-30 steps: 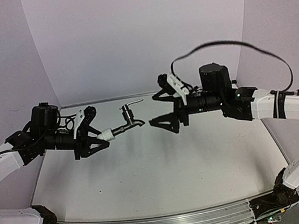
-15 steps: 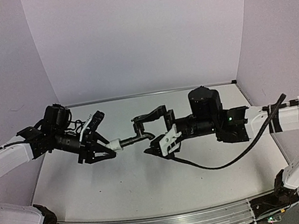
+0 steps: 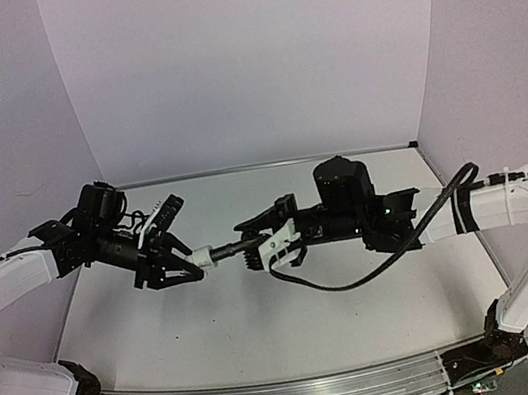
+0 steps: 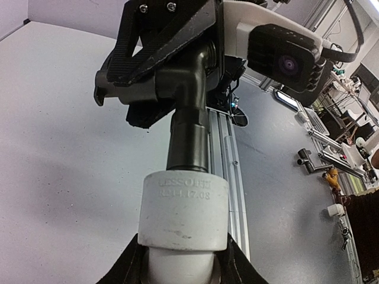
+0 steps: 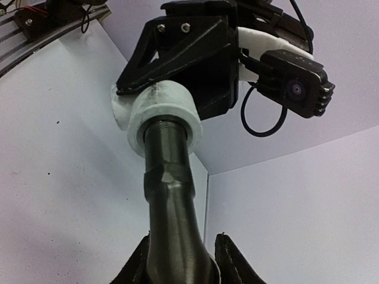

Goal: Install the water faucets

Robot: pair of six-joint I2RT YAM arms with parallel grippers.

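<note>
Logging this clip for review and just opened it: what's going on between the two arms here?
The left gripper is clamped on the white fitting at one end of the dark grey faucet, holding it in the air above the table. The right gripper faces it from the other side, with its fingers closed around the faucet's dark body near the bend. Both arms hold the one assembly between them, roughly level. Whether the faucet is fully seated in the fitting cannot be told.

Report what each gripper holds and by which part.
The faucet is held at both ends: left gripper on its white fitting, right gripper on its dark metal body.
</note>
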